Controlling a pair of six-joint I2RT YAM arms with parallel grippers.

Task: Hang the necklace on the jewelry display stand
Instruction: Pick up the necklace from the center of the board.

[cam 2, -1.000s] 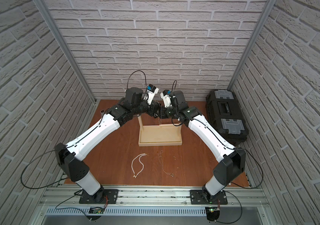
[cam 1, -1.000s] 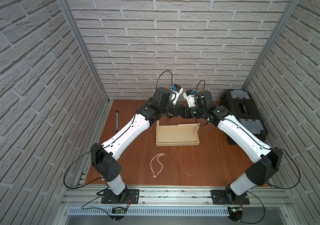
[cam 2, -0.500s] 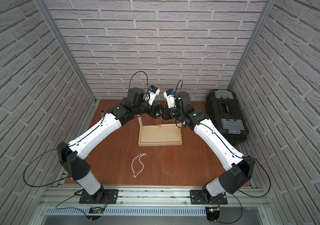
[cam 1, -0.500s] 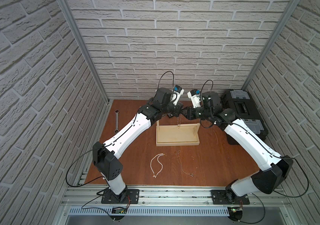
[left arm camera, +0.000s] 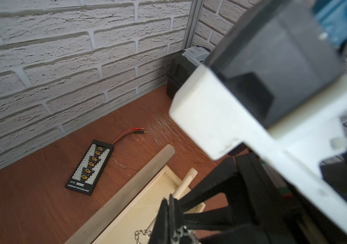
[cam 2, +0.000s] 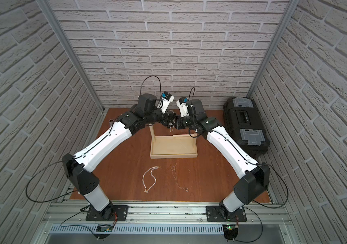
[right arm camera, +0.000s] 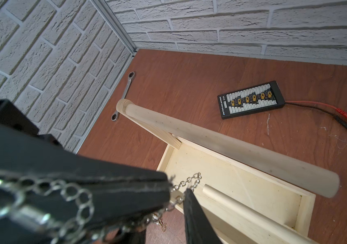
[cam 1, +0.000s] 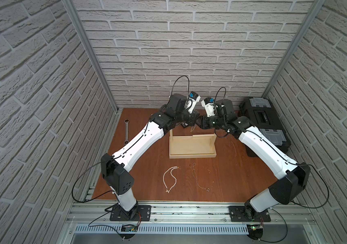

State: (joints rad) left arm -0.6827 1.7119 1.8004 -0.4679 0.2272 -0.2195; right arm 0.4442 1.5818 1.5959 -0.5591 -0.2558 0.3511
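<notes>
Meeting tip to tip above the jewelry display stand [cam 1: 191,156], the two claws share a silver link necklace [right arm camera: 190,180]. The left claw [left arm camera: 169,202] is clenched on the chain, its fingers pressed flat together. The right claw [cam 1: 200,125] stands parted, with links draped across one of its fingers [right arm camera: 115,190] rather than pinched. A short length dangles between them over the tray, near the round dowel bar [right arm camera: 231,145] but not looped over it. On the tabletop [cam 1: 147,169] in front of the stand lie a pearl necklace [cam 1: 170,178] and a thin chain [cam 1: 199,179], apart from each other. A wrench [cam 1: 127,132] lies by the left wall, a black toolbox [cam 1: 261,120] at the right.
</notes>
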